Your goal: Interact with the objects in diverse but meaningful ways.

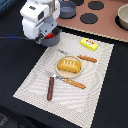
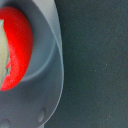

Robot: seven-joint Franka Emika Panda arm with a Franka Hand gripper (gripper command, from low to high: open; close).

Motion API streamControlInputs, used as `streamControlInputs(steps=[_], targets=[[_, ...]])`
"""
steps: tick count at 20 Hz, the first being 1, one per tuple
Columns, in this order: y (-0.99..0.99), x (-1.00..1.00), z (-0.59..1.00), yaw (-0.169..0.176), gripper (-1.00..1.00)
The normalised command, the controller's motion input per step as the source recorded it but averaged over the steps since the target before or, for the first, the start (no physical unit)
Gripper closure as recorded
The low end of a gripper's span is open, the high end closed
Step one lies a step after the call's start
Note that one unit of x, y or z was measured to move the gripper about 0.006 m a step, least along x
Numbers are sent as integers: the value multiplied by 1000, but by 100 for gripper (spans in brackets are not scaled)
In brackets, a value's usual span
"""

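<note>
My gripper (image 1: 45, 35) hangs low over a grey-blue pot (image 1: 51, 39) at the back left corner of the striped placemat (image 1: 35, 82). Its fingers are hidden behind the white hand, so their state is unclear. A red tomato (image 1: 48, 36) shows in the pot just under the hand. The wrist view shows the pot's rim (image 2: 47, 75) and the tomato (image 2: 20, 45) on the left, with no fingers visible. A golden bread loaf (image 1: 69, 65) lies on a tan plate (image 1: 59, 72) mid-mat. Behind the loaf are a yellow packet (image 1: 89, 44) and an orange-handled utensil (image 1: 87, 58).
An orange-handled utensil (image 1: 74, 83) and a brown-handled one (image 1: 50, 87) lie in front of the plate. A second grey pot (image 1: 67, 9) stands behind the arm. A toy stove top (image 1: 102, 25) with black burners (image 1: 89, 18) and a bowl (image 1: 123, 16) sit at the back right.
</note>
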Motion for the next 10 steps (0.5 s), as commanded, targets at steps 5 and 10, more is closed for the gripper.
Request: streamControlInputs(steps=[5,10], targets=[[-150,-341,-353,-15,-100],[-17,-398,-301,10,-100]])
